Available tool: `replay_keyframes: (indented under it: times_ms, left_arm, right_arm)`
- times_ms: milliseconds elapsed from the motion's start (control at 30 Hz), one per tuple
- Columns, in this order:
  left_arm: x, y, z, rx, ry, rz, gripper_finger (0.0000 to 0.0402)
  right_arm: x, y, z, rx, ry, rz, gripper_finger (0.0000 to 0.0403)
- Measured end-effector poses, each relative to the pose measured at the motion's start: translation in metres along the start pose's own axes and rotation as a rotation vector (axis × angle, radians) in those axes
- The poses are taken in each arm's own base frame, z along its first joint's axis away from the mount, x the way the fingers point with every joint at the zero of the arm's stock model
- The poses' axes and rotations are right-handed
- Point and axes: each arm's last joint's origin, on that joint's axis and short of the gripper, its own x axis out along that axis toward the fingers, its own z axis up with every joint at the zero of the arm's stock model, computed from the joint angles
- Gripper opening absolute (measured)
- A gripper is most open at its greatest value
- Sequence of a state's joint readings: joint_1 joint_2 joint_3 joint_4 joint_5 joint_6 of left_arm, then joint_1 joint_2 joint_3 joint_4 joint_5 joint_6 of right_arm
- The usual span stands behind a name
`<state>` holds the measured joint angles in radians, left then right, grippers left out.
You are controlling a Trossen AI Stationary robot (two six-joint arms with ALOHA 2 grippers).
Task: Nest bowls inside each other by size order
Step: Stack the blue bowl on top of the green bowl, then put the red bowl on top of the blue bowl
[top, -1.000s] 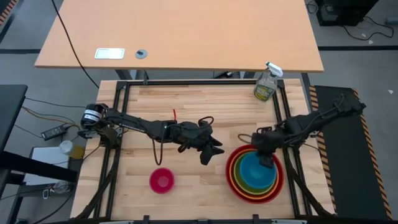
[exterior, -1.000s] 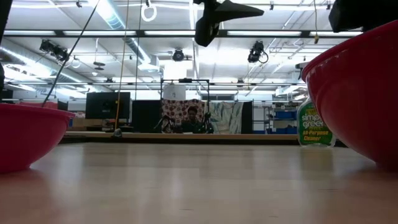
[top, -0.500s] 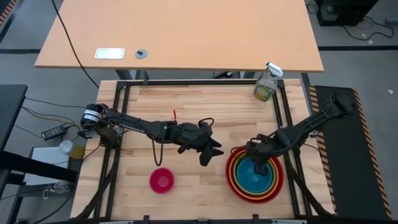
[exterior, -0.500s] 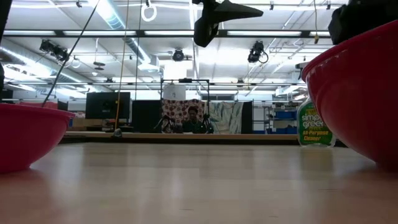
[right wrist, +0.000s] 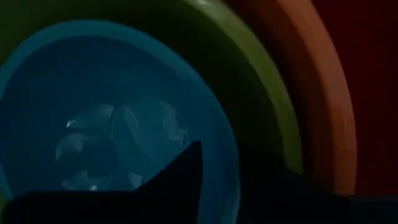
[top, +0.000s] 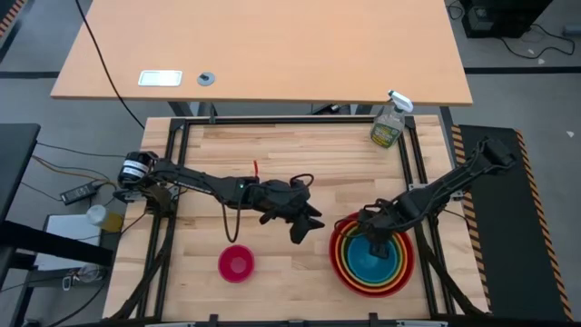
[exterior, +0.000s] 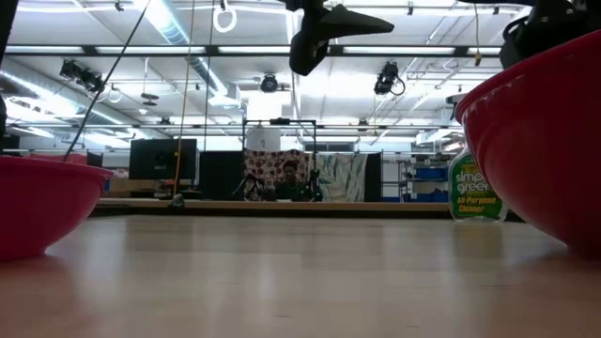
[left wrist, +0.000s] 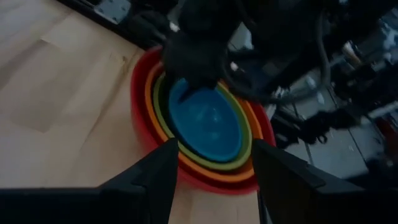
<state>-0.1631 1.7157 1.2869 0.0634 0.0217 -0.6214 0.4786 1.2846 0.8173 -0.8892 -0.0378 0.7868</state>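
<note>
The red (top: 400,277), orange (top: 338,257), green (top: 345,245) and blue (top: 374,259) bowls sit nested on the table's near right; the stack also shows in the left wrist view (left wrist: 205,118). The small pink bowl (top: 236,263) rests alone on its base at the near middle-left. My right gripper (top: 377,238) is down at the blue bowl's far rim, its fingers on either side of the rim (right wrist: 217,165). My left gripper (top: 309,229) hangs open and empty above the table, between the pink bowl and the stack. My right gripper has the blue bowl's rim (right wrist: 231,155) between its two fingers, one finger (right wrist: 180,180) inside the bowl and one outside. The fingers come from above, pointing down. The blue bowl sits in the green bowl, inside the stack.
A clear spray bottle (top: 388,123) stands at the table's far right corner, also in the low view (exterior: 472,188). Bare wood lies between the pink bowl and the stack and across the far half of the table.
My right gripper has gone a little toward the table's left and near edge, along the blue bowl's far rim, and its arm has come lower over the stack. The blue bowl has settled into the green bowl; the other bowls have stayed where they were.
</note>
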Motion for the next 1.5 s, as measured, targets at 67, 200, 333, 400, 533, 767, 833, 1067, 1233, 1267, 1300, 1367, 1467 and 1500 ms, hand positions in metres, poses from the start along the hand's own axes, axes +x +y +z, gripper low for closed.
replay_keyframes:
  times_ms: [67, 200, 333, 400, 533, 767, 833, 1067, 1233, 1267, 1300, 1367, 1467, 1500]
  left_arm:
    - [0.0, 0.0, -0.001, 0.022, 0.026, -0.014, 0.0206]
    - [-0.004, 0.003, -0.006, 0.058, 0.096, 0.014, 0.0206]
    - [-0.009, 0.005, -0.013, 0.089, 0.209, 0.014, 0.0206]
    - [-0.012, 0.008, -0.019, 0.108, 0.297, 0.018, 0.0206]
    - [-0.022, 0.016, -0.035, 0.142, 0.527, 0.032, 0.0206]
    - [-0.05, 0.025, -0.066, 0.233, 0.958, 0.076, 0.0206]
    - [-0.057, 0.023, -0.074, 0.282, 1.043, 0.07, 0.0206]
    - [-0.063, 0.021, -0.109, 0.409, 1.165, 0.062, 0.0194]
    - [-0.062, 0.022, -0.124, 0.43, 1.14, 0.142, 0.0192]
    - [-0.063, 0.023, -0.125, 0.433, 1.137, 0.167, 0.0192]
    - [-0.063, 0.024, -0.127, 0.427, 1.136, 0.192, 0.0192]
    - [-0.063, 0.025, -0.13, 0.415, 1.129, 0.217, 0.0192]
    - [-0.063, 0.026, -0.135, 0.398, 1.125, 0.224, 0.0192]
    - [-0.063, 0.026, -0.137, 0.398, 1.122, 0.221, 0.0192]
  right_arm:
    - [-0.003, -0.002, -0.002, 0.01, 0.021, 0.007, 0.012]
    - [-0.012, -0.006, -0.007, 0.059, 0.056, 0.029, 0.0127]
    - [-0.028, -0.008, -0.009, 0.078, 0.066, 0.026, 0.0128]
    - [-0.036, -0.008, -0.01, 0.078, 0.071, 0.021, 0.0128]
    - [-0.052, -0.008, -0.01, 0.075, 0.062, 0.008, 0.0128]
    - [-0.071, -0.005, -0.004, 0.096, -0.042, -0.021, 0.0144]
    - [-0.075, -0.004, -0.003, 0.109, -0.073, -0.033, 0.015]
    - [-0.08, -0.005, -0.001, 0.124, -0.124, -0.073, 0.0154]
    - [-0.08, -0.005, -0.001, 0.123, -0.13, -0.077, 0.0154]
    - [-0.08, -0.005, -0.001, 0.123, -0.132, -0.079, 0.0154]
    - [-0.08, -0.005, -0.001, 0.122, -0.132, -0.08, 0.0154]
    - [-0.08, -0.005, 0.0, 0.117, -0.133, -0.08, 0.0153]
    - [-0.08, -0.005, 0.0, 0.114, -0.132, -0.08, 0.0153]
    - [-0.08, -0.005, 0.0, 0.114, -0.132, -0.08, 0.0153]
